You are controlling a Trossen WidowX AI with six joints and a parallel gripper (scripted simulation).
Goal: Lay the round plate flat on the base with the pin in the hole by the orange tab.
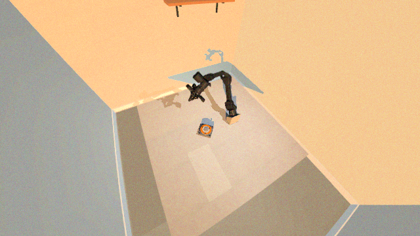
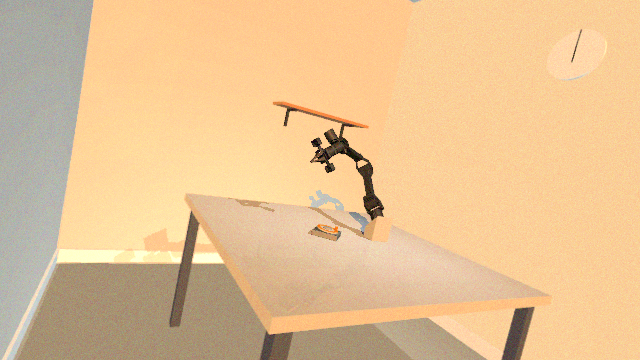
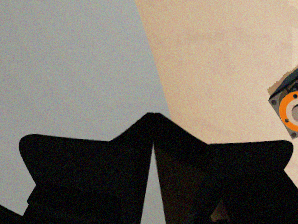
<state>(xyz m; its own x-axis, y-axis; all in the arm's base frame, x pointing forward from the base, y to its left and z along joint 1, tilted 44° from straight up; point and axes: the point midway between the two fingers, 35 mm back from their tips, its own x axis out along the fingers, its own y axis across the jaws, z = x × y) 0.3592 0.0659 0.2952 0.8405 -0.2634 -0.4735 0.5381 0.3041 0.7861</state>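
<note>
I see the fingers pressed together with nothing between them; in the wrist view the 2 dark shapes meet at a peak, leaving only a thin sliver of light lower down. The gripper (image 2: 314,160) hangs high above the worktop (image 2: 350,280), well apart from the plate, with its tip angled down and to the left in the exterior view. The arm (image 2: 367,185) rises from a tan block (image 2: 378,230) at the far right part of the worktop and bends over toward the wall.

The round plate (image 1: 205,129) sits on its dark square base (image 1: 200,132), just to the left of the tan block. I read an orange ring around a pale centre in the top view, but the tab, the hole and the pin are too small for me to make out, so I cannot tell whether the plate lies flat. In the wrist view the plate (image 3: 290,111) and base (image 3: 281,90) show only as a cropped piece at the right edge. An orange shelf (image 2: 320,114) is fixed to the wall behind the gripper.
</note>
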